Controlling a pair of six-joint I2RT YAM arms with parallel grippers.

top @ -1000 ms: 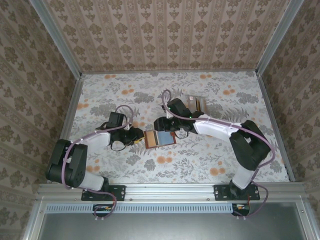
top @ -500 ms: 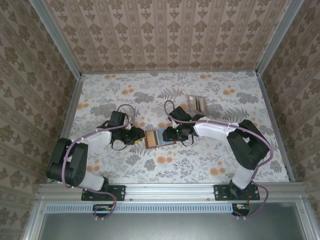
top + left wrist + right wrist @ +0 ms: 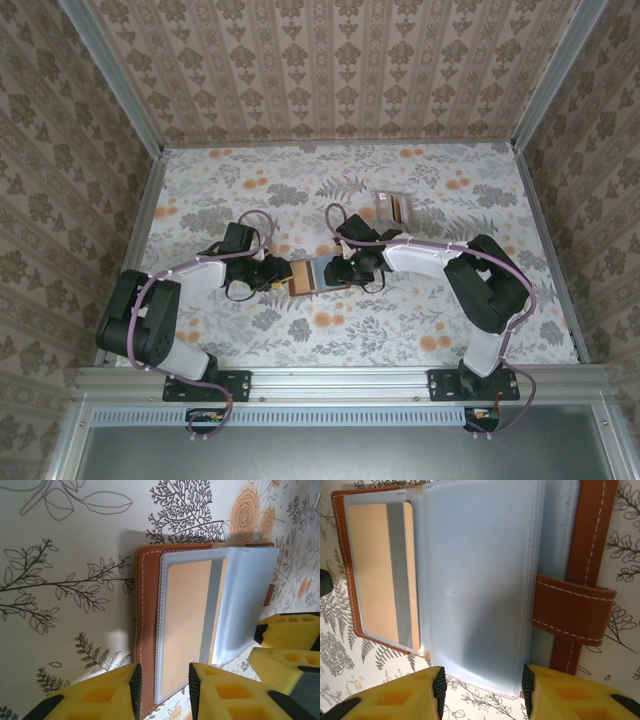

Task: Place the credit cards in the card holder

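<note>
The card holder (image 3: 312,276) lies open on the table between the two grippers, brown leather (image 3: 147,605) with clear plastic sleeves. A tan credit card (image 3: 187,615) sits inside one sleeve, also seen at the left as the tan card (image 3: 372,565). A bluish translucent sleeve (image 3: 480,580) stands raised beside it, and the closing tab (image 3: 572,610) sticks out to the right. My left gripper (image 3: 163,690) is open, its pads astride the holder's near edge. My right gripper (image 3: 482,687) is open, its pads either side of the sleeve's near edge. More credit cards (image 3: 393,208) lie at the back right.
The floral table surface (image 3: 250,190) is bounded by a metal frame and patterned walls. The right gripper's yellow fingers (image 3: 287,630) sit close beyond the holder in the left wrist view. Both arms reach in toward the middle.
My right gripper has come down and back toward me onto the holder's right side, covering part of it, and narrowed slightly. The left gripper has stayed at the holder's left edge.
</note>
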